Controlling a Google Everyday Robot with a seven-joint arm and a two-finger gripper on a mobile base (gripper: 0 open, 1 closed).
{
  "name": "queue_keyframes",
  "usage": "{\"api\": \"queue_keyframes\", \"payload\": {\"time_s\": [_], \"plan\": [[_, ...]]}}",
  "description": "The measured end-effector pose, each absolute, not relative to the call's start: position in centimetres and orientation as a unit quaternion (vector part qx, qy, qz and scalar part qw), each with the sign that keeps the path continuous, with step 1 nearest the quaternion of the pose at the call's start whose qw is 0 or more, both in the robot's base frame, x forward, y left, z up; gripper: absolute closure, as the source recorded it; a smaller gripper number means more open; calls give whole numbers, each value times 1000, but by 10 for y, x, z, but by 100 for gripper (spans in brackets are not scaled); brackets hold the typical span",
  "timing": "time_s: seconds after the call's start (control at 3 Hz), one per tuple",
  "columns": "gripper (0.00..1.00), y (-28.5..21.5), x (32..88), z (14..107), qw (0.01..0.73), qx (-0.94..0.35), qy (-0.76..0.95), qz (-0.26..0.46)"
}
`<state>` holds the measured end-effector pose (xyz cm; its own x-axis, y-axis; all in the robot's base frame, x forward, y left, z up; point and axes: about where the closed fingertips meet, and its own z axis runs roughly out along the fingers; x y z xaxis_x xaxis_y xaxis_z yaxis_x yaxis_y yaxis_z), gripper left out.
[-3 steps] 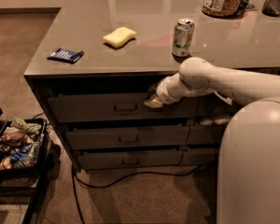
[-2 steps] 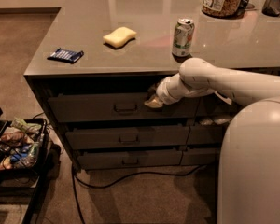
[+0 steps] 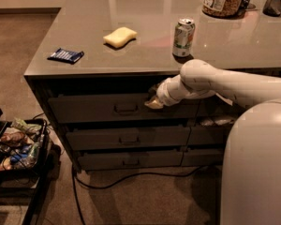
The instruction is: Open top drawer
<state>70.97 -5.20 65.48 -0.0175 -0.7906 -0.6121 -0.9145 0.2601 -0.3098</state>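
1. Robot gripper (image 3: 154,103) at the end of a pale arm (image 3: 215,81) rests against the upper edge of the top drawer (image 3: 93,109); whether it is clasped or released cannot be told.
2. Drawer front runs directly beneath the countertop (image 3: 145,62) and stretches mostly to the left of the gripper, with a dark gap along its top. Its metal loop handle (image 3: 126,108) sits just left of the gripper.
3. Two shorter drawer fronts (image 3: 126,137) are stacked below the gripper.
4. On the countertop above the gripper stands a green can (image 3: 183,37), slightly to its right. A yellow sponge (image 3: 120,36) lies up and to the left, and a blue packet (image 3: 65,55) farther left.
5. On the floor below the gripper trails a black cable (image 3: 131,176); a cluttered tray (image 3: 18,144) sits well to the lower left.
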Motion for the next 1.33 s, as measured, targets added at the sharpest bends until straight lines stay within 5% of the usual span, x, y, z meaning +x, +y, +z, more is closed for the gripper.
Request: {"api": "queue_keyframes", "payload": {"time_s": [1.33], "plan": [[71, -52, 709, 657, 374, -595, 706, 86]]}}
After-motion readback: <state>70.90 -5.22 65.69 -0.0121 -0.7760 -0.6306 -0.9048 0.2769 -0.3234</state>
